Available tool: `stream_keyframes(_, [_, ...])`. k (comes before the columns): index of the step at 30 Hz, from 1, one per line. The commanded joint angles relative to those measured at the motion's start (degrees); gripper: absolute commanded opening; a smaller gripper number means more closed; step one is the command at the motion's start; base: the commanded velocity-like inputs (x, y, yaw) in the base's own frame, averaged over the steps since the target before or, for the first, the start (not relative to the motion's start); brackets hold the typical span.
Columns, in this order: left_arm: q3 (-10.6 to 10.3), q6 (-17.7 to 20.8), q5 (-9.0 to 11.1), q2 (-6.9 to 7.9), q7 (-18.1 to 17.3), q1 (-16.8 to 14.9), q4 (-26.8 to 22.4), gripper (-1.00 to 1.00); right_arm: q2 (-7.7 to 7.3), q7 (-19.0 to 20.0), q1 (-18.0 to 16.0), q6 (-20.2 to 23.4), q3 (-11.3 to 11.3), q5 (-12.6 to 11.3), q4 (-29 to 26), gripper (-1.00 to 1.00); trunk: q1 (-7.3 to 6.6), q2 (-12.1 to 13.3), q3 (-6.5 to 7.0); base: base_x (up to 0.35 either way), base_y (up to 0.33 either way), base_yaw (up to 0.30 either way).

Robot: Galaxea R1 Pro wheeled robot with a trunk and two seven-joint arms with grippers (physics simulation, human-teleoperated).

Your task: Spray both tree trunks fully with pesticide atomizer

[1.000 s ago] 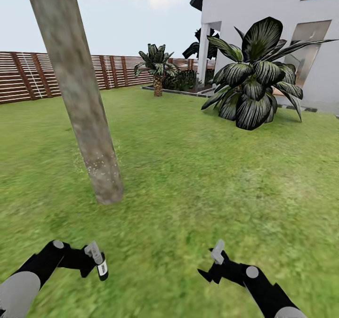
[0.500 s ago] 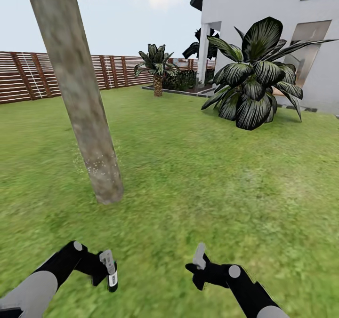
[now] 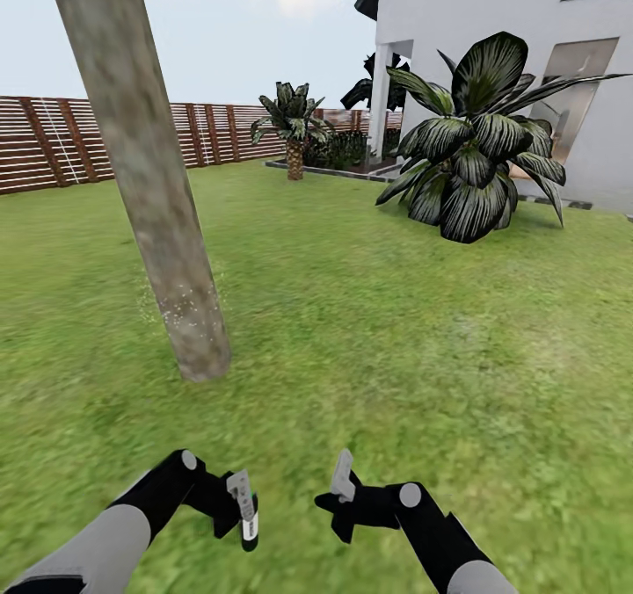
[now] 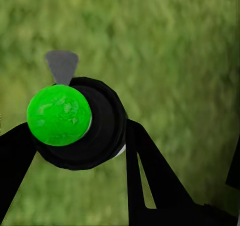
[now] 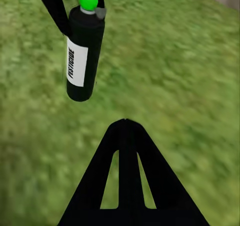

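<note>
The pesticide atomizer (image 3: 248, 518), a small dark bottle with a white label, grey nozzle and green top, hangs low over the lawn. My left gripper (image 3: 243, 508) is shut on it. In the left wrist view the atomizer (image 4: 95, 126) is seen from above between the black fingers (image 4: 150, 171). The right wrist view shows the atomizer (image 5: 82, 50) upright, label reading PESTICIDE. My right gripper (image 3: 341, 475) sits close to its right, shut and empty (image 5: 125, 126). One thick mottled tree trunk (image 3: 149, 181) rises ahead to the left, with pale specks near its base.
Green lawn (image 3: 396, 330) stretches all round. A large dark-leaved palm (image 3: 479, 150) stands at the right before the white house (image 3: 457, 23). A smaller palm (image 3: 294, 124) and a brown slat fence (image 3: 53, 141) lie at the back.
Both arms have swung inward toward each other. The left gripper carried the atomizer right and lower, and the right gripper moved left. The view itself has not shifted.
</note>
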Motion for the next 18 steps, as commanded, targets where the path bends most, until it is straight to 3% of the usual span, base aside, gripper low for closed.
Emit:
stream_keyframes(1, [0.1,0.1,-0.6,-0.34,-0.2,0.0,-0.2,-1.0,0.05,0.1,0.0,-0.3,0.0,0.5,-0.1,-1.0,-0.01,0.0,-0.05,0.0,0.0,0.0])
stream_keyframes(10, [0.0,0.0,-2.0,-1.56,0.1,0.0,-0.3,-1.0,0.1,0.1,-0.1,-0.4,0.0,0.5,-0.3,-1.0,-0.01,0.0,-0.05,0.0,0.0,0.0])
stream_keyframes(18, [0.1,0.2,-2.8,-2.04,1.0,0.1,-0.5,-1.0,1.53,0.1,-0.2,-0.4,0.0,0.5,-0.8,-1.0,-0.01,0.0,-0.05,0.0,0.0,0.0])
